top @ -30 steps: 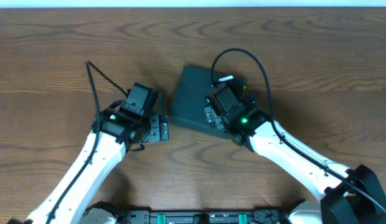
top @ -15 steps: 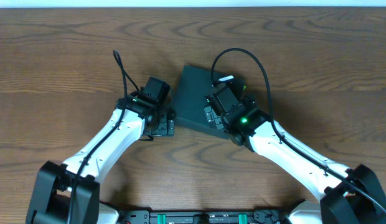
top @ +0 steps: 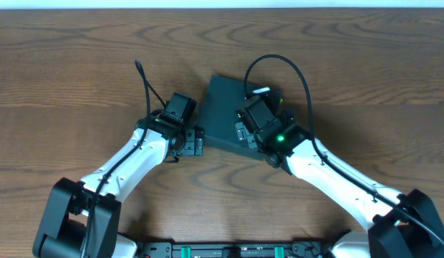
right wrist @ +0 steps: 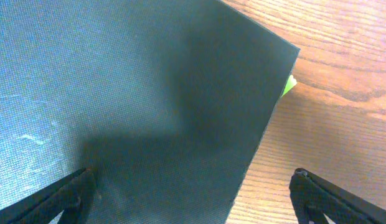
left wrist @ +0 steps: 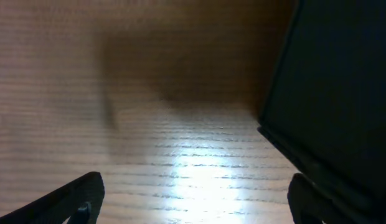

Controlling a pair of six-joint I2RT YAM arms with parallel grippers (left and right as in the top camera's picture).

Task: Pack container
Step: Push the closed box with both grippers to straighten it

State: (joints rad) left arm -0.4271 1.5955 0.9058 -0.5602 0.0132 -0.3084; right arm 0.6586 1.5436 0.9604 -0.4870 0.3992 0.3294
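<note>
While the right arm (top: 329,172) has not budged over the last second, the left arm (top: 129,161) has been the busy one: it has come down from above, moving only slightly to the right, and now sits just beside the container (top: 222,115), at its left edge. That container lies flat at the middle of the desk (top: 64,72), turned a little askew, and it has not shifted at all during the approach. Look at the left wrist view: the left fingers (left wrist: 81,198) are spread wide with nothing between them, bare wood below, and the dark wall of the box fills the right side, close but apparently not touched. Over on the other side, the right fingers (right wrist: 62,196) are just as wide and hover over the box's textured top near its right edge, gripping nothing. The top reads as one flat dark sheet, so the flap looks to be down; what is inside cannot be seen. A sliver of lime green (right wrist: 287,86) peeks past the far edge, too small to name. So both arms now flank the box, which suggests a two-handed move on it, steadying or working the lid, is being set up.
</note>
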